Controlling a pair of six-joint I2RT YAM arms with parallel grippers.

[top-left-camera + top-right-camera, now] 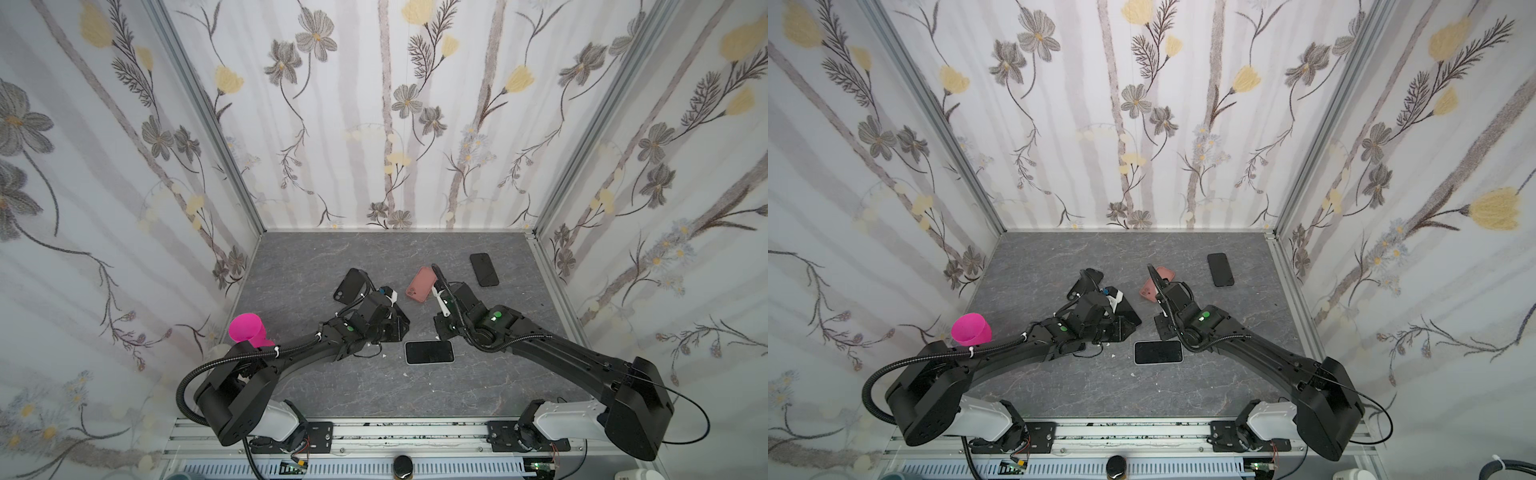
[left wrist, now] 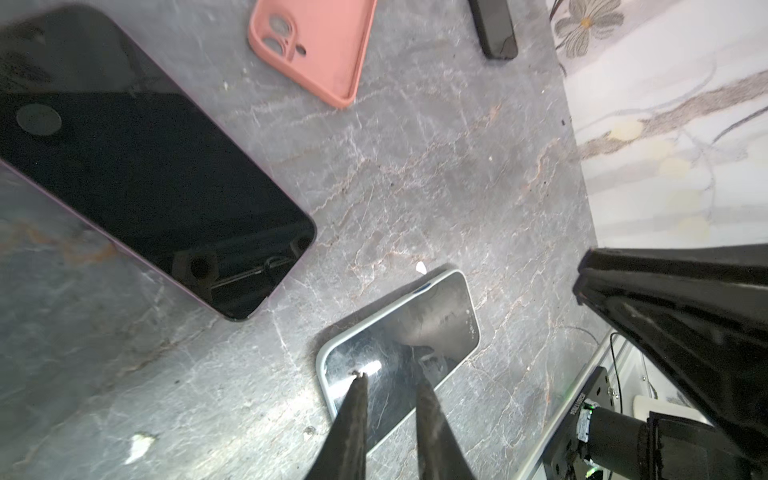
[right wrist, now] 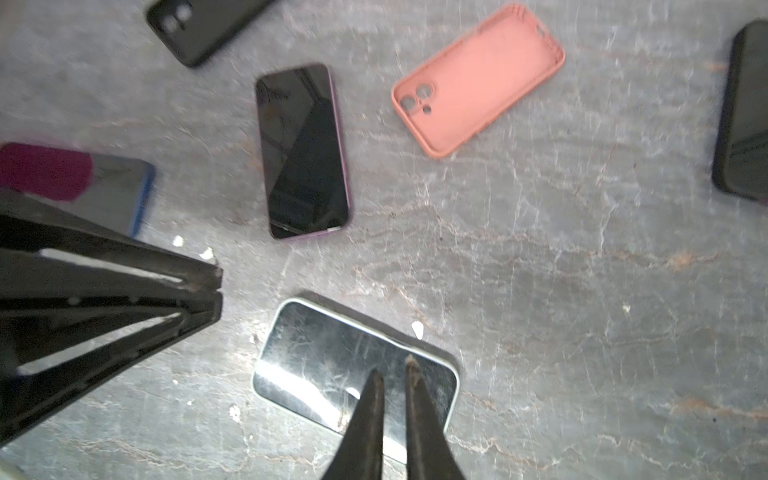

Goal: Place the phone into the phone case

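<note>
A pink cup sits at 9 o'clock on the grey table, beside the left arm and clear of the work. An empty black case lies at 10 o'clock. A purple-edged phone lies flat and bare nearby, mostly hidden under that arm in both top views.

The left gripper hangs well above the table, pointing toward one end of the task's phone. Its fingers are slightly apart, with nothing between them. That phone lies screen up at 5 o'clock, between the two wrists. A pale case rims it all round, so it looks already seated.

The pink case lies at 1 o'clock, hollow side up and empty, ready to take a phone. The right gripper points at the phone's other end, its fingers parted by a narrow slit and holding nothing. Coming in from opposite ends probably lets each arm press down its own corners. A dark phone lies well apart at 2 o'clock.
</note>
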